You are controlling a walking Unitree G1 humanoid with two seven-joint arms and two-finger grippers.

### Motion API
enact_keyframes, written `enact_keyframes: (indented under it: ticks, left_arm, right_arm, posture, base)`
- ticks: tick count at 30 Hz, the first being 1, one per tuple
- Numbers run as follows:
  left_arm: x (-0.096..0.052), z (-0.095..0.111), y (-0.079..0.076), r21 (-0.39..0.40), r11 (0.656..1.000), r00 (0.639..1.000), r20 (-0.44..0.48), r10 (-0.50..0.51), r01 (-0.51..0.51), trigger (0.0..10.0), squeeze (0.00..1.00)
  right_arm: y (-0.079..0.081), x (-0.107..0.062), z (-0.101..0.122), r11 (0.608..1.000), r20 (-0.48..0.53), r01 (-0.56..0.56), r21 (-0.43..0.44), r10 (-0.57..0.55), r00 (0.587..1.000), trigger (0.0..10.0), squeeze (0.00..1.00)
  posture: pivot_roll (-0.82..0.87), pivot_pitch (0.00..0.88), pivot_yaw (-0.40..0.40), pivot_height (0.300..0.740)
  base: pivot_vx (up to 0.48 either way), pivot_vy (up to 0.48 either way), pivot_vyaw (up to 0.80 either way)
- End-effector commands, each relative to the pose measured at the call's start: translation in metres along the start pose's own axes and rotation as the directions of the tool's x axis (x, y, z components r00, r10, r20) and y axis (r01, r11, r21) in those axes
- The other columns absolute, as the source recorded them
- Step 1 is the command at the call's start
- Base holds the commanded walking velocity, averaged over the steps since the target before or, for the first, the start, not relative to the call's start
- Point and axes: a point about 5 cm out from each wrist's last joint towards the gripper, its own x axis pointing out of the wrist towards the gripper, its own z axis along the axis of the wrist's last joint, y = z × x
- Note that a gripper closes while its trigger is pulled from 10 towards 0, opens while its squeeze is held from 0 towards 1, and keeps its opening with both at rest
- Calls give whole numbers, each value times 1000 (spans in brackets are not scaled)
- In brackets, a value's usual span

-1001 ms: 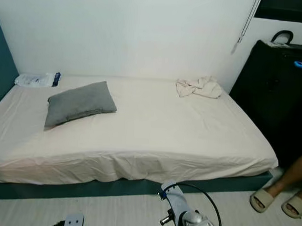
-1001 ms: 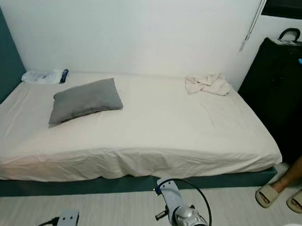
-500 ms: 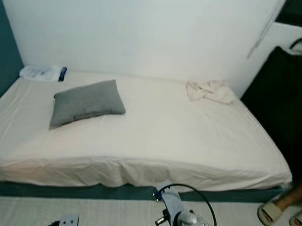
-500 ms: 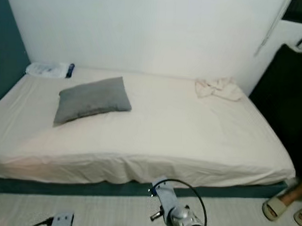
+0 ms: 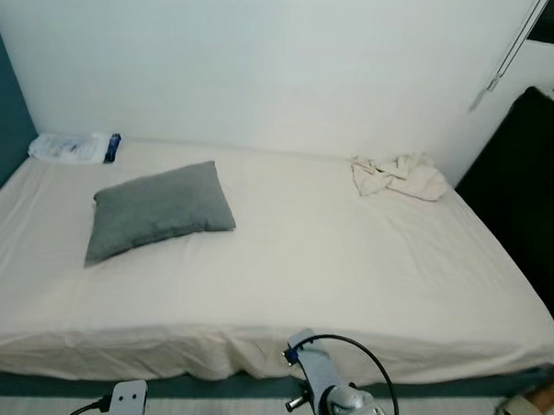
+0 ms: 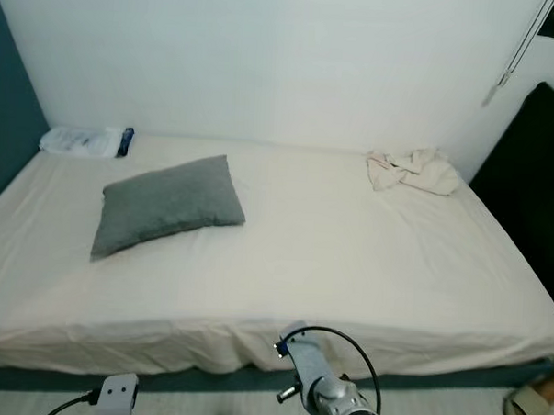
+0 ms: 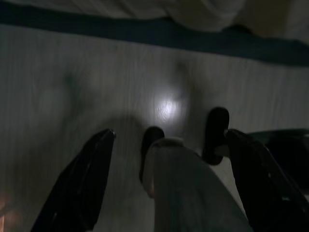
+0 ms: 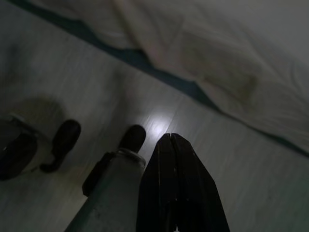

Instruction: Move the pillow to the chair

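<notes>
At lower centre we see our silver arm (image 5: 342, 405) with a looping black cable (image 5: 367, 349) and a blue clip (image 5: 289, 358).

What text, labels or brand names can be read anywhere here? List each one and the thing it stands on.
None can be read.
The white packet at the head of the bed carries faint print and a dark blue end: too small and blurred to read.
The grey pillow, the crumpled cloth and the black luggage show no lettering.
</notes>
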Motion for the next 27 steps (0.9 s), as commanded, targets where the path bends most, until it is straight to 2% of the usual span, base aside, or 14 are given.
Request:
enact_keyframes:
  ticks: [1, 5, 9, 16, 21, 27]
  left_arm:
    - [1, 1, -4, -6, 1000, 1000, 2, -10, 10, 10000, 0]
    - [2, 9, -4, -21, 1000, 999, 40, -4, 5, 10000, 0]
    - [5, 40, -1, -67, 997, 984, 171, 39, -28, 10000, 0]
    - [7, 80, 5, -78, 997, 952, 301, 46, -24, 10000, 0]
    - [7, 88, 4, -77, 997, 945, 325, 42, -18, 10000, 0]
    - [7, 91, 2, -78, 997, 940, 339, 40, -14, 10000, 0]
  right_arm:
    - [1, 0, -2, 1000, -5, -2, 14, 2, 1000, 10000, 0]
    - [1, 0, -3, 1000, -4, -2, 12, 2, 1000, 10000, 0]
    - [-1, 0, -2, 999, 5, 17, 34, -18, 1000, 10000, 0]
    - [0, 0, 1, 999, 18, 10, 35, -11, 1000, 10000, 0]
    - [1, 0, 2, 1000, 20, 4, 23, -4, 1000, 10000, 0]
    - [1, 0, 0, 999, 13, 4, 33, -4, 1000, 10000, 0]
  posture:
    - [6, 32, -80, 740]
    - [7, 40, -80, 740]
    - [13, 48, -80, 740]
    - [11, 48, -78, 740]
    - [5, 49, -74, 740]
    - [0, 51, -71, 740]
  base:
    - [300, 0, 0]
    - [287, 0, 0]
    - [0, 0, 0]
    - [0, 0, 0]
    - [0, 0, 0]
    - [0, 0, -740]
